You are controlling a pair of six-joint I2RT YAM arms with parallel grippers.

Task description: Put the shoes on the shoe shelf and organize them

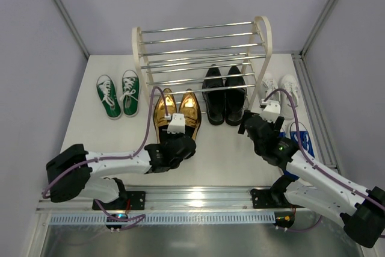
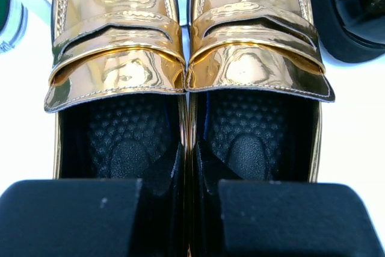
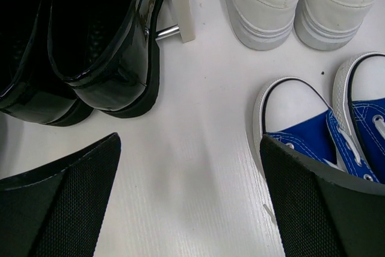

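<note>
The shoe shelf (image 1: 201, 46) stands at the back of the table. The gold loafers (image 1: 177, 109) lie side by side in front of its left half, toes toward it. My left gripper (image 1: 176, 133) is shut on their two inner walls, pinched together, in the left wrist view (image 2: 187, 209). The black dress shoes (image 1: 224, 91) sit with toes under the shelf's lower rods and heels out (image 3: 90, 34). My right gripper (image 1: 249, 126) hangs open and empty over bare table (image 3: 189, 197), between the black shoes and the blue sneakers (image 3: 337, 130).
The green sneakers (image 1: 118, 94) lie left of the shelf. The white sneakers (image 1: 280, 88) lie right of it, with the blue sneakers (image 1: 301, 139) nearer me. The shelf's right side panel foot (image 3: 179, 4) stands between the black and white shoes. Grey walls enclose the table.
</note>
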